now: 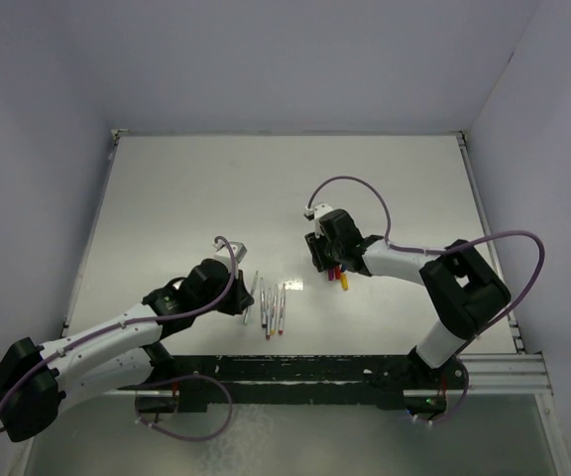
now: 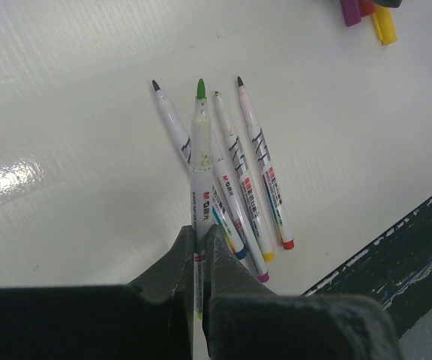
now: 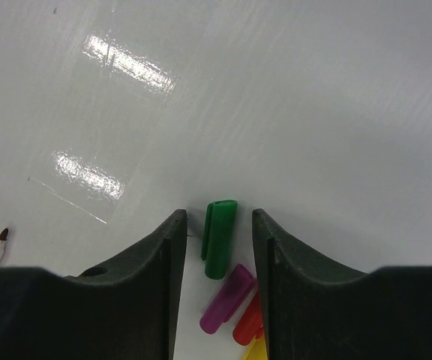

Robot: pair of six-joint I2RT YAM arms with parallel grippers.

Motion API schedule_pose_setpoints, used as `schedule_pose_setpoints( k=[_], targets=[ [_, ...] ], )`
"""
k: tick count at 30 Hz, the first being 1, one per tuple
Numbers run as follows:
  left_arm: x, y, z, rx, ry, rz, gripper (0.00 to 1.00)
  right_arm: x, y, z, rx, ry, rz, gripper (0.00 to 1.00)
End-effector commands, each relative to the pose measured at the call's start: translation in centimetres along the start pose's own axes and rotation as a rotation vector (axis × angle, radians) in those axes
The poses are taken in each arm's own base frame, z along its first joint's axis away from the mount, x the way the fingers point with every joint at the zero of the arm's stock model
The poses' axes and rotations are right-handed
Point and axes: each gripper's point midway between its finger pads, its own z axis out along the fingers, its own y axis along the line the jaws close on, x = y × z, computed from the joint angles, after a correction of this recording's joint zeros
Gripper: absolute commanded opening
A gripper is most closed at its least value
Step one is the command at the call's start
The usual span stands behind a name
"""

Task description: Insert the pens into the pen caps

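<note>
The left claw [image 2: 199,229] clamps a green-tipped pen [image 2: 200,150], well apart from the green cap [image 3: 219,247]. The right claw [image 3: 217,214], its jaws apart, straddles that cap on the desk [image 3: 313,112], with a magenta cap [image 3: 227,298] just beside it.

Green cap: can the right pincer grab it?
Probably yes. The green cap lies uncovered between the open jaws of the right pincer; the magenta, red and yellow caps sit close by.

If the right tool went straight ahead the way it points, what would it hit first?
Most likely the green cap, lying on the table between the open fingers of the right tool; depth is unclear.
</note>
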Motion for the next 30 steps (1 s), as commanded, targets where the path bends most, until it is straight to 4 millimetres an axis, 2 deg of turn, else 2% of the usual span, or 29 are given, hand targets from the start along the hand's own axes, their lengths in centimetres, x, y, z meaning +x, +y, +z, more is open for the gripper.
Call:
schedule_pose_setpoints(
  k=[1,13,24,25,28,30],
  targets=[
    [-1.9,-0.9,-0.2,0.012,-0.053,0.017,0.00,0.8,0.0,-0.3,0.038,0.059,-0.003,0.42],
    [-1.8,-0.5,-0.3,-0.006,-0.052,0.018,0.00,3.7,-0.3,-1.1,0.073,0.247,-0.005,0.37],
    [-1.8,-0.2,-0.6,-0.023,-0.054,0.016,0.00,4.1,0.2,0.1,0.049,0.273,-0.012,0.34],
    [-1.8,-0.1,-0.6,-0.025,-0.056,0.016,0.00,4.2,0.3,0.0,0.046,0.275,-0.007,0.32],
    [-1.8,0.0,-0.7,-0.029,-0.057,0.016,0.00,4.7,0.6,-0.3,0.031,0.294,0.005,0.20],
    [-1.8,0.0,-0.6,-0.031,-0.058,0.016,0.00,5.2,0.7,-0.5,0.029,0.307,0.015,0.19]
  ],
)
